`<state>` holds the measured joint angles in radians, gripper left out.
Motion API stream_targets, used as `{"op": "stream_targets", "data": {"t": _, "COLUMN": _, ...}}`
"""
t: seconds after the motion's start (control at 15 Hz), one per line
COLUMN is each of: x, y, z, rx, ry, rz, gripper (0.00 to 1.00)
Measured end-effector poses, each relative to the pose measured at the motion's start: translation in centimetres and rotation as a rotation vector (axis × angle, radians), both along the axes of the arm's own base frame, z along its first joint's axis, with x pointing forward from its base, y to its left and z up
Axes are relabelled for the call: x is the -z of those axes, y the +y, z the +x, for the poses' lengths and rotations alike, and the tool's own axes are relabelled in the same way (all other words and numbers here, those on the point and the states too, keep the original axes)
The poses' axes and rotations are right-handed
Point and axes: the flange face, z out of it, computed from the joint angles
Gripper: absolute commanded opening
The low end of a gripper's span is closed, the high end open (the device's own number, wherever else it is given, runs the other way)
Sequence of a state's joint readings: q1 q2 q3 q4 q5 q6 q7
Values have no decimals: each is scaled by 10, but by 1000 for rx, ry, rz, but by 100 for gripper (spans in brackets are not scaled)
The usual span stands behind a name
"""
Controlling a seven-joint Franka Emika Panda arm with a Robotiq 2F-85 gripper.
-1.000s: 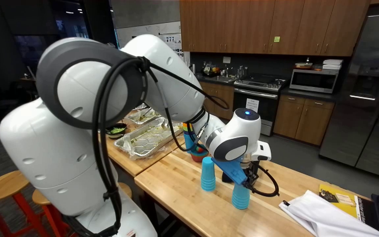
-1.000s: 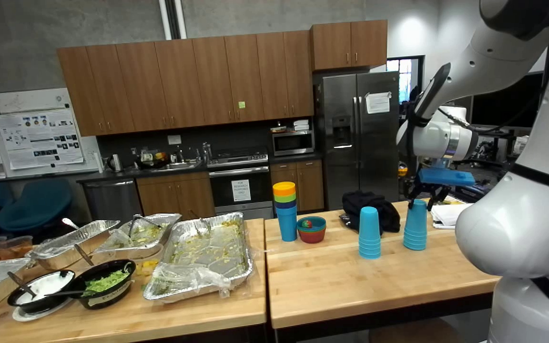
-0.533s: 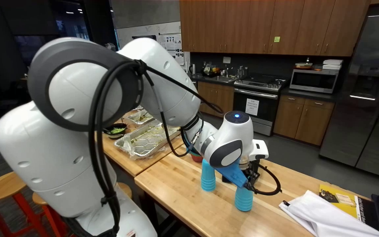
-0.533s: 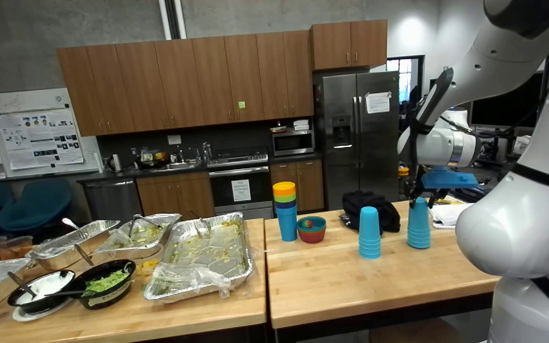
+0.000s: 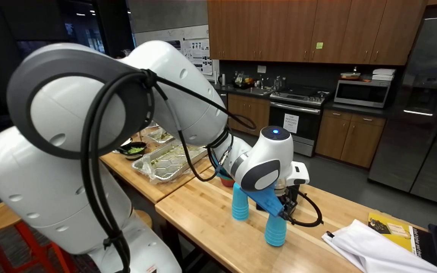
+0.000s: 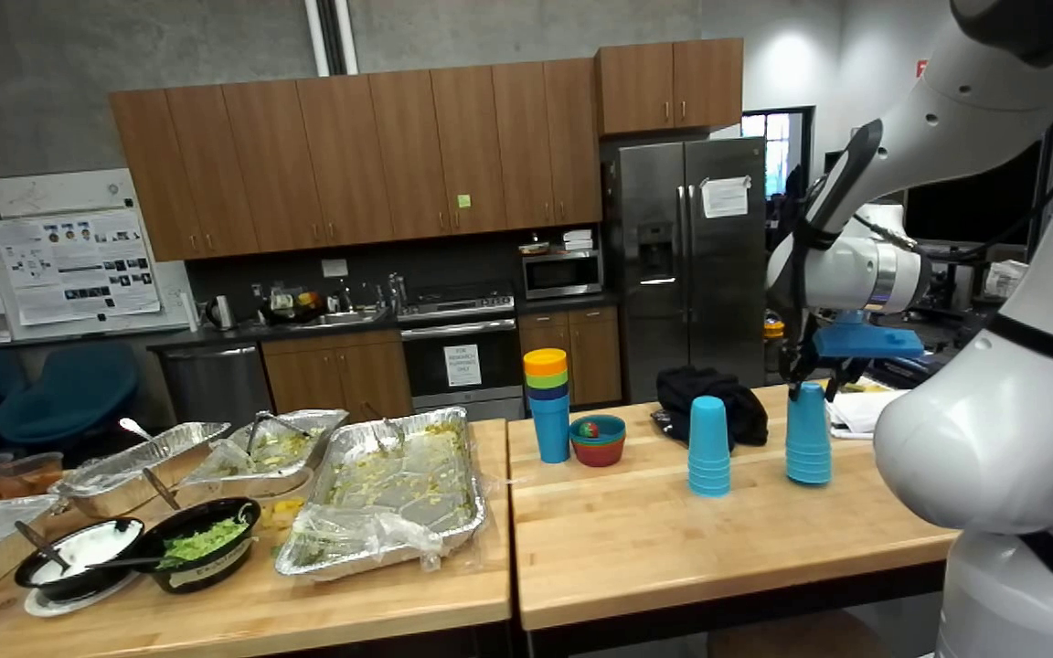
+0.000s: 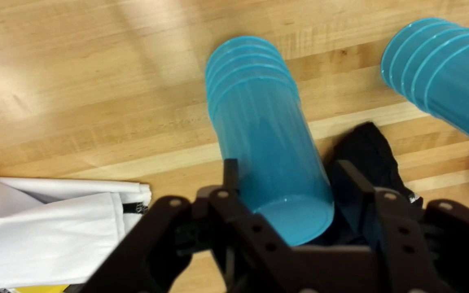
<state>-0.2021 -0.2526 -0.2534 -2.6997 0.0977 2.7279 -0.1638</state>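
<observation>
“Several bright-blue cups (image 7: 267, 122), nested?”
“Nested upside down, glossy, ringed by stacked rims low down, narrowing to a flat base.”
“Held?”
“Clamped near that base by the gripper (image 7: 292, 175), closed in to cup width.”
“Where?”
“On or just over the wooden table (image 5: 203, 212), unclear which, beside a matching stack (image 6: 709, 448).”

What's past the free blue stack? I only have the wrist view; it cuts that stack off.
Observer: Nested bowls beside a multicolored cup stack, in an exterior view.
Operator: Is what I'm holding tilted?
Observer: The held stack looks close to upright in an exterior view.
Operator: What's the yellow at my bottom edge?
Observer: A printed book or magazine by the white cloth, in an exterior view.
</observation>
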Motion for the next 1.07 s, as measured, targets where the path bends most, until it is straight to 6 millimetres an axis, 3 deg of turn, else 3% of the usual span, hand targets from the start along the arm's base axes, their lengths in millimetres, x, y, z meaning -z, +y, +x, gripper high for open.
{"op": "stream_targets", "data": {"t": 0.73, "x": -7, "y": -7, "z": -4, "rx": 28, "ry": 30, "rz": 30, "gripper": 34}}
{"op": "stream_targets", "data": {"t": 1.07, "x": -15, "y": -11, "z": 1, "rx": 69, "ry": -27, "rz": -34, "gripper": 34}}
